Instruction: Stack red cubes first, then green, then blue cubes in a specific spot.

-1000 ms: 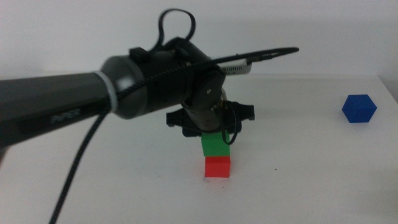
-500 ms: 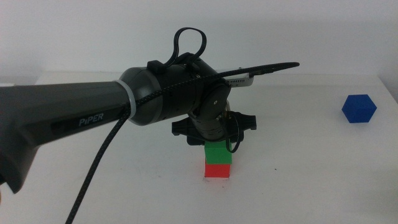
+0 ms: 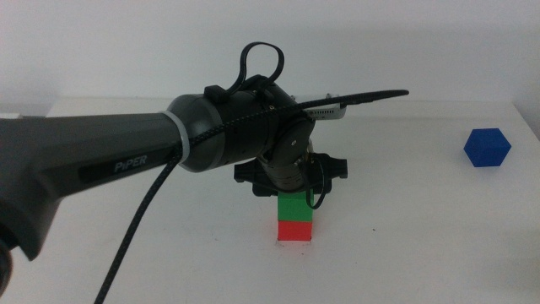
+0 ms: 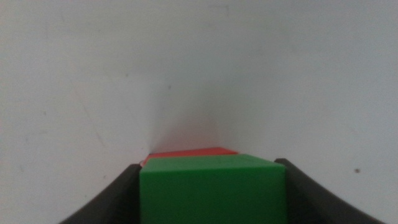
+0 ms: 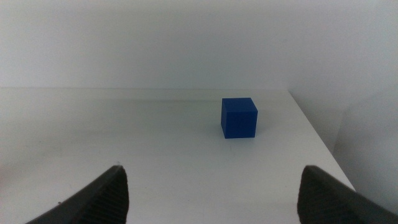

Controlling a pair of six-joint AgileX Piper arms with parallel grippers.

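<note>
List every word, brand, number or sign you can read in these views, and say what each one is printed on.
"PiPER": pale lettering on the dark forearm link of the left arm, middle view.
Nothing else is legible: the red cube, green cube and blue cube have plain faces, and neither wrist view shows any writing.

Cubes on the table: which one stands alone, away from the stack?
The blue cube, far right on the table. The green cube sits on the red cube, between the left claw's jaws.

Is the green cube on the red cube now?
Yes. The green cube sits on the red cube, between the left claw's jaws.
</note>
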